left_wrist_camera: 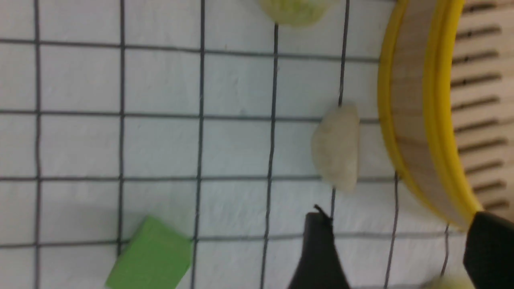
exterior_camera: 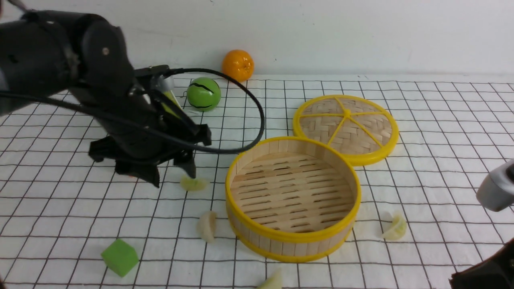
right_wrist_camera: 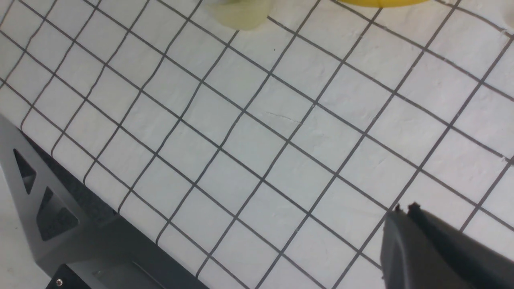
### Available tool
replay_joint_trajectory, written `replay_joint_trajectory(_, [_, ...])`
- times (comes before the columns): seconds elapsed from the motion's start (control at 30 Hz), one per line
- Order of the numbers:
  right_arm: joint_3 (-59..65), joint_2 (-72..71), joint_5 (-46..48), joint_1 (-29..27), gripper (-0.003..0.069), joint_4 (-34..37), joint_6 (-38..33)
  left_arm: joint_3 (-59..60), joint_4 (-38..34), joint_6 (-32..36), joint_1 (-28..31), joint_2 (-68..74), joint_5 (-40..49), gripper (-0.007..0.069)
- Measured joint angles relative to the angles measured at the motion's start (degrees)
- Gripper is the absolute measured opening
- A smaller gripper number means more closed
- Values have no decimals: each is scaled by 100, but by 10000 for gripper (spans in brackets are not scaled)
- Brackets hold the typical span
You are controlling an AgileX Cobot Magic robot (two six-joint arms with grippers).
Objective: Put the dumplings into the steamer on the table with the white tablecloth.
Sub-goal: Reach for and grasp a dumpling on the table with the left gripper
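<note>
Although the left gripper [exterior_camera: 165, 171] hides part of the cloth, including most of a small red thing [exterior_camera: 132, 175] behind its fingers, its tips show spread apart, holding nothing. The right gripper [right_wrist_camera: 407, 208], pressed together, is partly cut off in its wrist view. Of the four dumplings, the nearest one [exterior_camera: 207, 226] to the right gripper's side of the frame's lower edge is cropped.Although the left gripper [exterior_camera: 165, 171] hides much behind it, including most of a small red thing [exterior_camera: 132, 175], its fingers show spread apart with nothing between them. The right gripper [right_wrist_camera: 407, 208], pressed together, is cut off by its wrist view's edge. Bare white tablecloth [exterior_camera: 148, 224] lies between the left gripper and a green block [exterior_camera: 120, 257] nearer the camera. Right of the left gripper stands the bamboo steamer [exterior_camera: 297, 237], its high yellow rim well clear of the fingers. Four glossy, crescent-shaped dumplings lie outside it: a yellow-green one [exterior_camera: 194, 184] near the left gripper, a cream one [exterior_camera: 207, 226] nearer the camera, a pale one [exterior_camera: 273, 280] cropped by the front view's edge, and a light green one [exterior_camera: 396, 227] beyond the steamer to the right.
</note>
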Motion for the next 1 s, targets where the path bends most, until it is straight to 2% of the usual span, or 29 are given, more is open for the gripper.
replay_joint_trajectory(0.1, [0, 0, 5, 0, -13, 0, 0, -237, -111, -657, 136, 483, -351, 566])
replay_joint_trajectory(0.27, [-2, 0, 55, 0, -8, 0, -5, -307, -246, -1374, 446, 1135, -1130, 582])
replay_joint_trajectory(0.6, [-7, 0, -44, 0, -4, -5, -92, -307, -291, -1497, 515, 1904, -1829, 580])
replay_joint_trajectory(0.7, [-7, 4, -55, 0, -4, -5, -112, -338, -292, -1502, 515, 1977, -1876, 540])
replay_joint_trajectory(0.77, [-7, 4, -66, 0, -4, -5, -112, -358, -280, -1502, 515, 1992, -1863, 463])
replay_joint_trajectory(0.83, [-7, 4, -68, 0, -4, -5, -112, -359, -280, -1453, 515, 2004, -1863, 329])
replay_joint_trajectory(0.9, [-7, 4, -68, 0, -4, -5, -112, -371, -304, -1407, 515, 2012, -1833, 247])
replay_joint_trajectory(0.93, [-7, 4, -73, 0, -4, -5, -112, -441, -304, -1292, 515, 2024, -1723, 180])
replay_joint_trajectory(1.0, [-7, 4, -73, 0, -4, -5, -112, -638, -322, -972, 515, 2044, -1432, 169])
